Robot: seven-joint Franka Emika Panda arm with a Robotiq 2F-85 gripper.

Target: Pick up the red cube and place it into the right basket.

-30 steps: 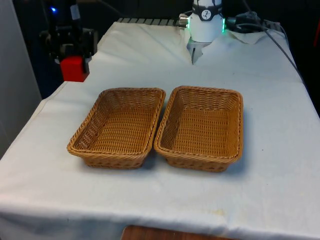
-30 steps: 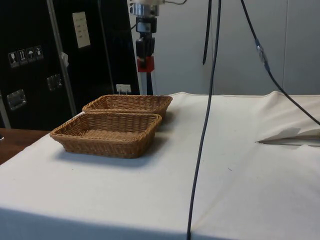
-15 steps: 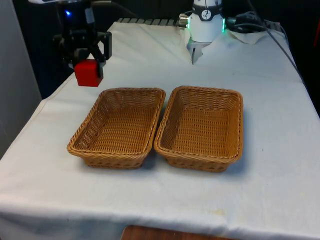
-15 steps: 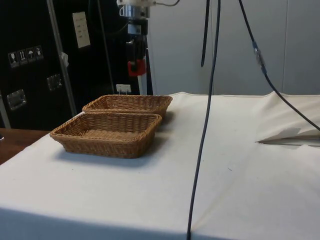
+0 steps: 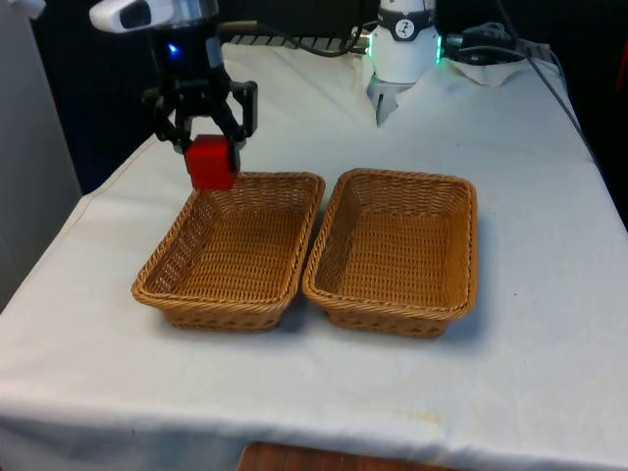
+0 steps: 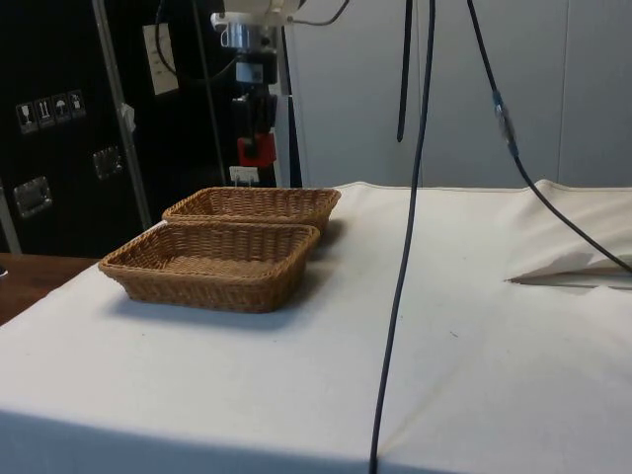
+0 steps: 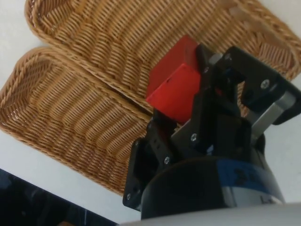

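Note:
My gripper is shut on the red cube and holds it in the air above the far left corner of the left wicker basket. The right wicker basket stands beside it on the front view's right, touching or nearly touching it. In the side view the cube hangs well above the far basket, with the gripper around it. In the wrist view the cube sits between the black fingers, and both baskets lie below it.
A white cloth covers the table. The robot base stands at the far end with cables trailing to the front view's right. A black cable hangs in front of the side view.
The gripper has carried the red cube from beyond the table's left edge towards the front view's right and lower, now over the left basket's far corner.

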